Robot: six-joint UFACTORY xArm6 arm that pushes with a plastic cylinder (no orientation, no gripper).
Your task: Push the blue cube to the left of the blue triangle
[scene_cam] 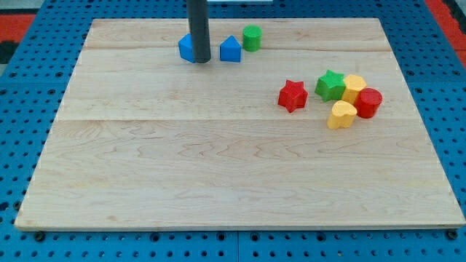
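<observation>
My rod comes down from the view's top, and my tip (200, 61) rests on the board right at the blue cube (187, 48), which sits partly hidden behind the rod at about eleven o'clock on the board. I carry no pincer at all, only this plain dark rod, so there is nothing on me to part or close. The cube touches the rod on its nine o'clock side. Just across the rod, at its three o'clock, stands the blue triangle (230, 49), near but apart from the cube. A green cylinder (252, 37) sits just beside the triangle at its one o'clock.

Well apart, toward three o'clock on the board, lies a tight cluster: a red star (293, 95) on its own at the nine o'clock edge, then a green star (330, 84), a yellow block (354, 88), a red cylinder (368, 102) and a second yellow piece (341, 114), crowded together.

The board (218, 175) is pale wood made of joined planks with visible grain. It lies on a blue pegboard surface (29, 109) dotted with holes, with red showing at the top corners.
</observation>
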